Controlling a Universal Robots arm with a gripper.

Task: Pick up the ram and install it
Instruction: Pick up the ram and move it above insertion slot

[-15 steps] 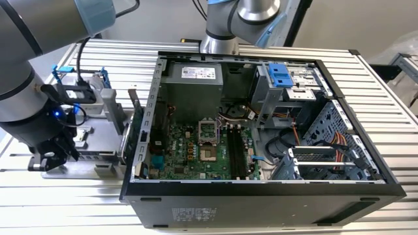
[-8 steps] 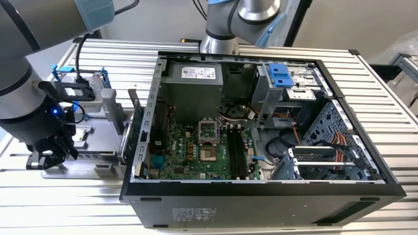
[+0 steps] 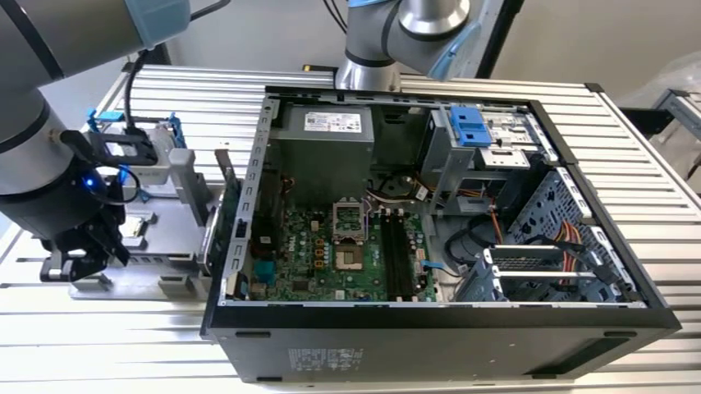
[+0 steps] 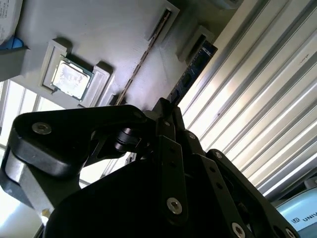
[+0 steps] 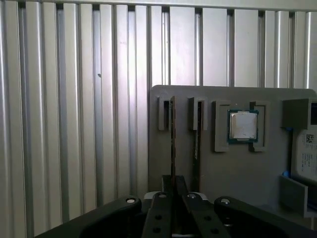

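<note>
Jaws of the gripper (image 5: 173,184) clenched on the ram (image 5: 172,134), upright on edge above a grey holder (image 5: 237,173), second stick (image 5: 198,139) just beside the jaws, processor chip (image 5: 242,125) beyond it

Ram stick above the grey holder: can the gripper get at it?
Yes: the gripper is closed on one end of the ram, with nothing between them. The neighbouring stick stands apart.

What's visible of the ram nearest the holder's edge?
The ram is a thin, long board with a dark blue face, held on edge above the outermost slot of the grey holder, beside a second stick. The claw grips one end.
</note>
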